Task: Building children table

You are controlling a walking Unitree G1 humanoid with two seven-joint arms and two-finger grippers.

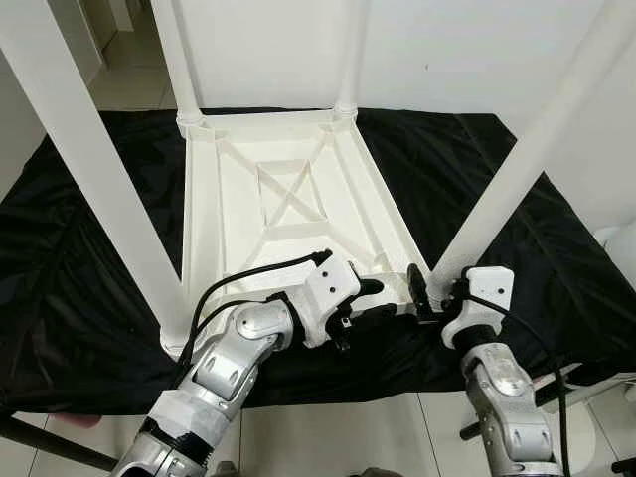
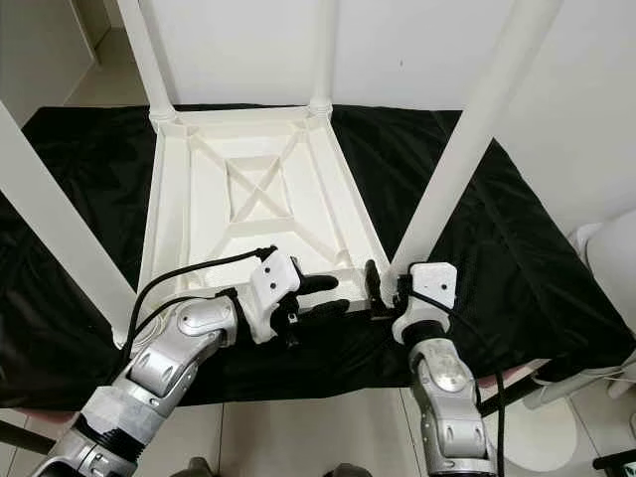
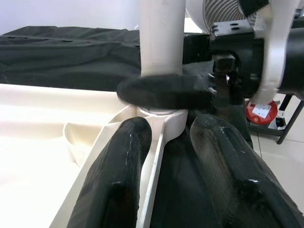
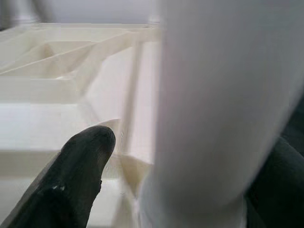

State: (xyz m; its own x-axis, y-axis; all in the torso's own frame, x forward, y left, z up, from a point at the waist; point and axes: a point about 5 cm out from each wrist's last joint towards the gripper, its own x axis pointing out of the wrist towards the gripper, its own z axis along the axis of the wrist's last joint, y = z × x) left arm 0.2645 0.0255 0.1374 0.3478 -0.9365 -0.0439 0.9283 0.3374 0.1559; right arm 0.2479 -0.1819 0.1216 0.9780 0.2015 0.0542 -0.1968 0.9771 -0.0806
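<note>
A white children's table (image 1: 288,194) lies upside down on a black cloth (image 1: 89,229), with its legs standing up. My left gripper (image 1: 376,302) is at the near right corner. It is open, its fingers (image 3: 128,156) straddling the table's thin rim (image 3: 159,142). My right gripper (image 1: 429,294) sits around the base of the near right leg (image 1: 517,169), where the leg meets its socket. In the right wrist view one finger (image 4: 80,171) stands a little apart from the leg (image 4: 218,104), and the other finger lies against its far side.
The near left leg (image 1: 89,169) rises close to my left arm. Two far legs (image 1: 174,55) stand by a white wall. The cloth's front edge drops to a tiled floor (image 1: 328,437). A fan with a red sticker (image 3: 260,110) stands to the right.
</note>
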